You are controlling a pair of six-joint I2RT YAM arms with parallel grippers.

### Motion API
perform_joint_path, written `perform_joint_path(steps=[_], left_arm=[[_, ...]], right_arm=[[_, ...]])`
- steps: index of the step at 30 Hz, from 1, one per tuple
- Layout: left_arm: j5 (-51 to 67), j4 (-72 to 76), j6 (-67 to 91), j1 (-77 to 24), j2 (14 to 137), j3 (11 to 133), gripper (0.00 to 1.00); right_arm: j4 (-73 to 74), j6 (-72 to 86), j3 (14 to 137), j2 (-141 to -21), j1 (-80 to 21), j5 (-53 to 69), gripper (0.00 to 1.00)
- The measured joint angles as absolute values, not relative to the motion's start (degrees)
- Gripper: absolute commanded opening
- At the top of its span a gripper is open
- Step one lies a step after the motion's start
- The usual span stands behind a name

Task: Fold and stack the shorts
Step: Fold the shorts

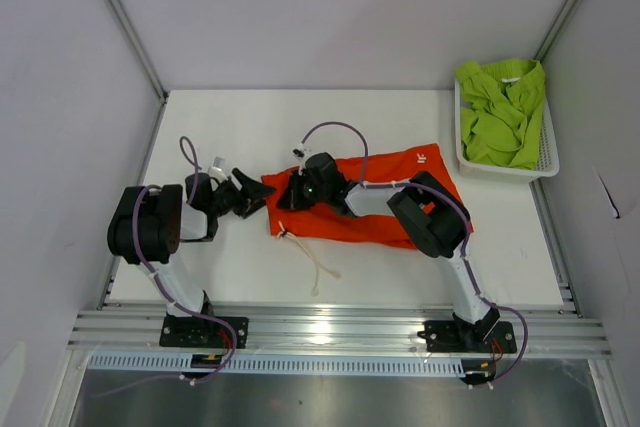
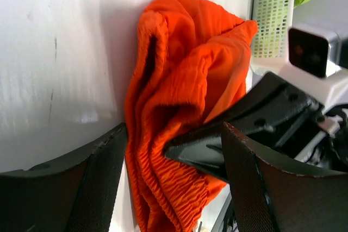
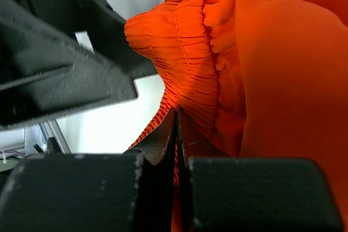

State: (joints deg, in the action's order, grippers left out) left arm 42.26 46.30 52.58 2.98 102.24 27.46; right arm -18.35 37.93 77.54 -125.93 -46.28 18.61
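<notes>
1. Currently the right claw is pressed together, pinching a thin layer of the elastic waistband of the orange-red shorts.
2. Left claw is spread, with one finger on either side of the same bunched waistband end and no grip on it. A finger of the right claw sits between them.
3. Orange-red shorts lie lengthwise mid-surface, partly under the right arm. The white drawstring trails loose toward the near edge.
4. Lime green shorts sit crumpled in the white mesh basket at the far right corner, well apart.
5. Risks:
   - The claws are crowded, so closing the left one could clamp the right's finger instead of cloth.
   - The thin pinch may slip when pulled.
   - The drawstring could snag or get folded in.
   - Uneven grips would skew the fold.
</notes>
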Motion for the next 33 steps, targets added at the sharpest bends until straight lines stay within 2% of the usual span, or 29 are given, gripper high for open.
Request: perform_joint_path(steps=[11,26,33], left_arm=[[40.6,48.3,52.2,2.9,102.2,27.1,0.72],[32.6,37.3,45.1,1.3,95.0,27.9,0.72],[29.6,33.6,43.1,-1.7,94.3,28.8,0.72]], right_arm=[[-21.5,40.4,77.2,-126.8,-45.2,20.2,0.0],[-15.9,35.0,69.1,-110.9,-44.5,17.8,0.04],[-10.1,32.1,70.6,-112.4,-44.5,17.0,0.03]])
